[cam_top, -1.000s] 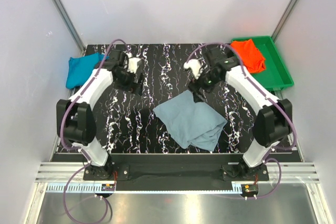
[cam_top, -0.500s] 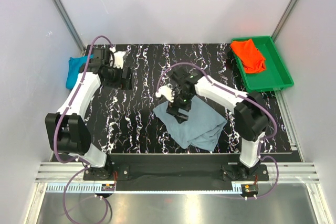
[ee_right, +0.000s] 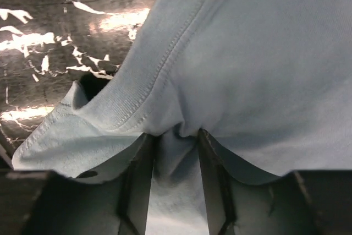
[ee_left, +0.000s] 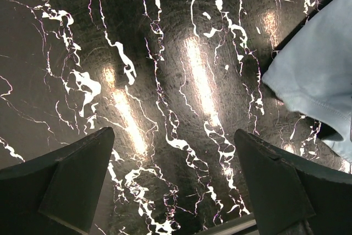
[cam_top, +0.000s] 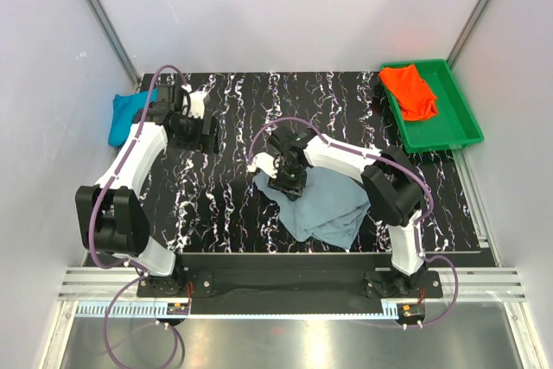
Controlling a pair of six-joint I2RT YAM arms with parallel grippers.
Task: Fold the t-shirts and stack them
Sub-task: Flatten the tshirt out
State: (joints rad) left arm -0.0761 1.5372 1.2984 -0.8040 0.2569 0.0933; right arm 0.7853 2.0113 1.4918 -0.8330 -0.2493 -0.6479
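I am pinching a fold of the grey shirt (ee_right: 264, 53) in my right gripper (ee_right: 175, 180). Its two fingers are standing almost together, with only a thin ridge of bunched cloth squeezed between them. The cloth is soft, matte knit, pale grey-blue. A ribbed band and a line of stitching are curving up along the edge just left of the pinch, and a flap of hem is drooping to the left over the table (ee_right: 55, 26).

From above, the grey shirt is lying rumpled and partly doubled over on the near middle of the table. Its long axis is running from the far left corner, where I am gripping it, toward the near right. The near-right end is thicker, with layers overlapping.

My left gripper (ee_left: 173, 191) is hanging wide open over bare table toward the far left, holding nothing. Its dark, wedge-shaped fingers (ee_left: 71, 174) are standing well apart. The tabletop is glossy black with white marble-like veins and is throwing back streaks of lamp glare. A stitched edge of the grey shirt is showing at the right of the left wrist view.

The teal shirt (cam_top: 125, 114) is sitting bunched at the far left edge of the table, just beyond my left arm. The orange shirt (cam_top: 410, 92) is lying crumpled in the far end of the green plastic tray (cam_top: 458, 123) at the far right, lengthwise along it.
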